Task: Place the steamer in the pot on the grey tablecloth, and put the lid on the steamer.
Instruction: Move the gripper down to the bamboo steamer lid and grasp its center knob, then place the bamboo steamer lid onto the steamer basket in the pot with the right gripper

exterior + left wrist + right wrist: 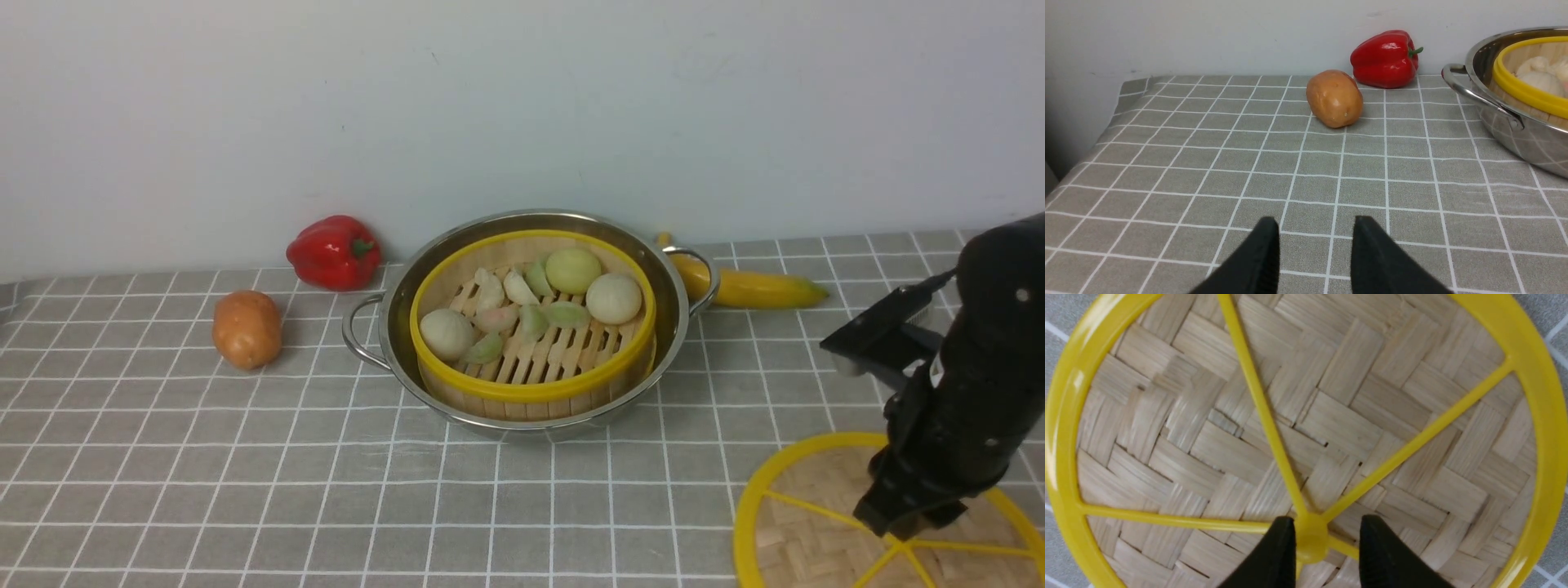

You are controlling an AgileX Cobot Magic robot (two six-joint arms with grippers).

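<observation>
The steamer (pixel 531 390), a bamboo basket with a yellow rim and pale buns and dumplings on its slats, sits inside the shiny pot (pixel 393 327) on the grey tablecloth (pixel 245 474). The lid (pixel 804 523), a flat woven disc with yellow rim and spokes, lies on the cloth at the near right. My right gripper (pixel 894 532) hangs low over its middle. In the right wrist view the right gripper (pixel 1327 522) is open, its fingers either side of the yellow centre knob (pixel 1310 539). My left gripper (pixel 1314 222) is open and empty above bare cloth, left of the pot (pixel 1515 134).
A red pepper (pixel 333 251) and a potato (pixel 246 328) lie left of the pot near the back wall. A banana (pixel 751 287) lies behind the pot's right handle. The cloth's left edge (pixel 1106 134) drops off near the wall.
</observation>
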